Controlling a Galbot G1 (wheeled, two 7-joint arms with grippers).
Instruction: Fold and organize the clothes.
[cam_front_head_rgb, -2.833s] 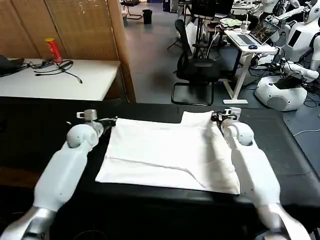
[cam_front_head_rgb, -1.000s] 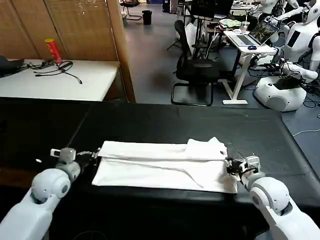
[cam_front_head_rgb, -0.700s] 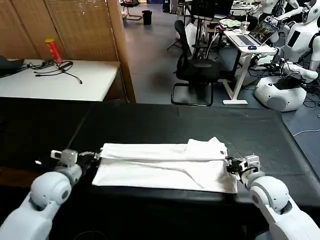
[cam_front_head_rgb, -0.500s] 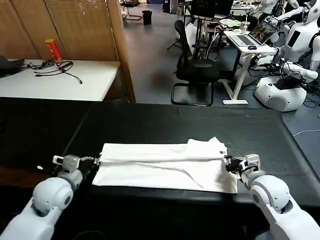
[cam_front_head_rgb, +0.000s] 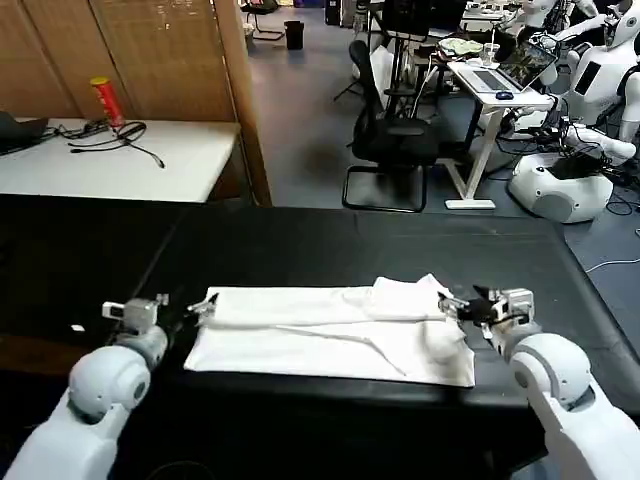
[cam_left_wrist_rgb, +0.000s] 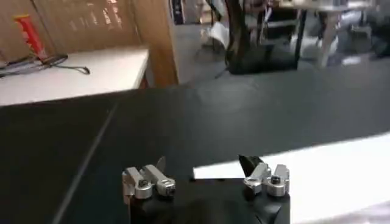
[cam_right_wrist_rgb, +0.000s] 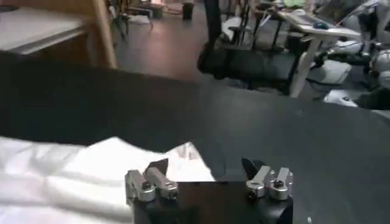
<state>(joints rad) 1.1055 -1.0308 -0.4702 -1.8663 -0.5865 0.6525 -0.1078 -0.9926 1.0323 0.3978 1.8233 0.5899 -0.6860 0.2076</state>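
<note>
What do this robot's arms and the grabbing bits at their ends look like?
Both arms are smooth, rounded, glossy white shells with ball-shaped joints. The left end effector and the right end effector are alike: a black body carrying two small silver-grey metal fingers held with dark screws and ending in dark tips. No markings are visible.

T-shirt (cam_left_wrist_rgb: 341, 176) cut off at left wrist frame edge; lettering side hidden, folded under.

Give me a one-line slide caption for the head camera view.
Both grippers, left and right, open at either end of a white T-shirt folded lengthwise on a black table.
</note>
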